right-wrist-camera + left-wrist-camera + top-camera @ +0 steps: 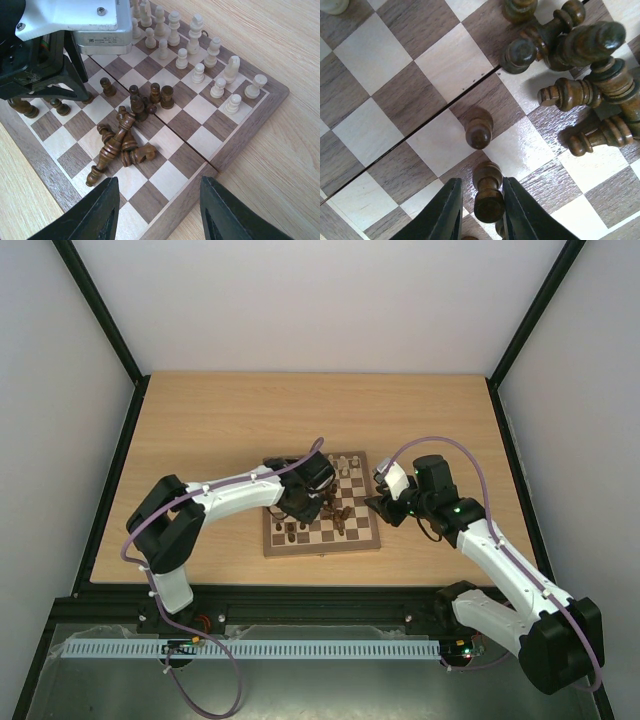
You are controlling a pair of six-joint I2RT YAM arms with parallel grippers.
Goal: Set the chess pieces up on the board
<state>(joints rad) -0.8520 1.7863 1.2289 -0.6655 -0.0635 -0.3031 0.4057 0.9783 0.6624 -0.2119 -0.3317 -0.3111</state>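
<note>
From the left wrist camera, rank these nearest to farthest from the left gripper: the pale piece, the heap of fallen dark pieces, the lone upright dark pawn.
1. lone upright dark pawn, just ahead.
2. heap of fallen dark pieces, upper right.
3. pale piece, far top-left corner.

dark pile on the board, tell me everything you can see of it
The dark pile is a heap of dark brown turned wooden pieces with a glossy finish. Most lie on their sides, crossing over one another, near the middle of the board. Their knobbed heads and ringed stems point every way. It rests on the squares, and a few upright dark pieces stand just behind it.
</note>
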